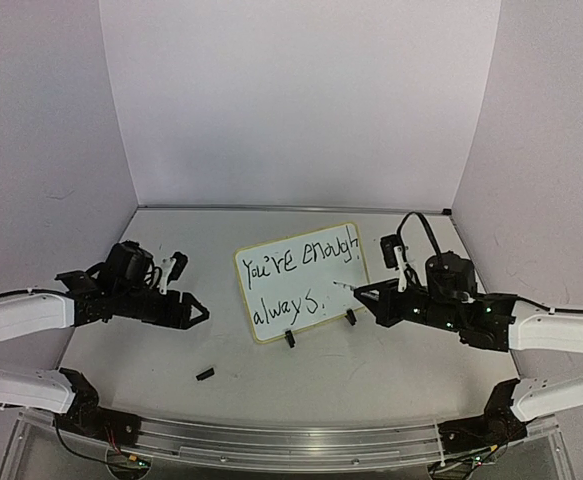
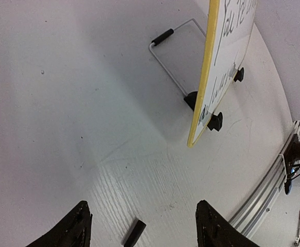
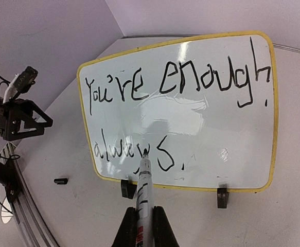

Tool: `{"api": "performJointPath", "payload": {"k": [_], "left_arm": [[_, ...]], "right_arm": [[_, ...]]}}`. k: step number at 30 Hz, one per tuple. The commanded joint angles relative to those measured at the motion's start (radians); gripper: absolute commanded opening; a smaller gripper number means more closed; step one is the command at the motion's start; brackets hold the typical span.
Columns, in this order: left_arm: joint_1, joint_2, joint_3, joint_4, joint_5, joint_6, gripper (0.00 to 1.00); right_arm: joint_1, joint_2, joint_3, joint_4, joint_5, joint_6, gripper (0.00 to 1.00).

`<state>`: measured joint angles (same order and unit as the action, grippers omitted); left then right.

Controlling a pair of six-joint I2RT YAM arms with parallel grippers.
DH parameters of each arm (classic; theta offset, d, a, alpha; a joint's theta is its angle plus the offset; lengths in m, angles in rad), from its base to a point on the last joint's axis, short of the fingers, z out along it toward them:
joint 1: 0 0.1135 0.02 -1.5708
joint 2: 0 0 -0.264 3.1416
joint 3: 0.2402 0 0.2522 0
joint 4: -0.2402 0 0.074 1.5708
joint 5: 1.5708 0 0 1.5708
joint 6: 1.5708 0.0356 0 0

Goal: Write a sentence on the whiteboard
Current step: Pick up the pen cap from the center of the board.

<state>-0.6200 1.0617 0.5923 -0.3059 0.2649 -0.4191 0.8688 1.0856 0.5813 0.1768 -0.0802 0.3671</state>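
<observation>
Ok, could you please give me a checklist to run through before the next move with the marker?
1. The whiteboard standing upright: ok.
2. The sentence complete, both lines: ok.
3. The right gripper clamped on the marker: ok.
4. Marker tip clear of the board: cannot tell.
5. The left gripper open and empty: ok.
6. The small black cap lying on the table near it: ok.

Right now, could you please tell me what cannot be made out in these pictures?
Left wrist view: the whiteboard stands nearly edge-on, so the sentence is unreadable there.
Right wrist view: the bottom edge cuts off the right gripper around the marker.
Top view: the small black piece on the table is too small to identify.
</observation>
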Motion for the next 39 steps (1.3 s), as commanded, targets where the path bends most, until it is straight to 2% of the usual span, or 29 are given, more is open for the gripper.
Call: {"api": "performJointPath", "payload": {"k": [1,7,16,22,27,39], "left_arm": [[-0.043,0.005,-0.031,0.038,0.067,-0.068,0.68],[-0.071,0.089,-0.089,0.078,0.172,-0.098,0.67],[-0.170,0.194,-0.084,0.081,0.099,-0.087,0.61],[-0.250,0.287,-0.026,-0.019,-0.027,-0.082,0.58],[-0.311,0.333,0.011,-0.068,-0.107,-0.123,0.50],[-0.424,0.353,0.040,-0.116,-0.152,-0.273,0.49]], "right_arm": [[-0.001,0.037,0.053,-0.016,-0.115,0.011,0.00],[-0.001,-0.008,0.034,-0.014,-0.084,0.038,0.00],[-0.001,-0.040,0.012,-0.014,-0.081,0.062,0.00],[-0.001,-0.075,-0.005,-0.014,-0.067,0.074,0.00],[-0.001,-0.106,-0.015,-0.023,-0.056,0.076,0.00],[-0.001,-0.136,-0.025,-0.043,-0.033,0.076,0.00]]}}
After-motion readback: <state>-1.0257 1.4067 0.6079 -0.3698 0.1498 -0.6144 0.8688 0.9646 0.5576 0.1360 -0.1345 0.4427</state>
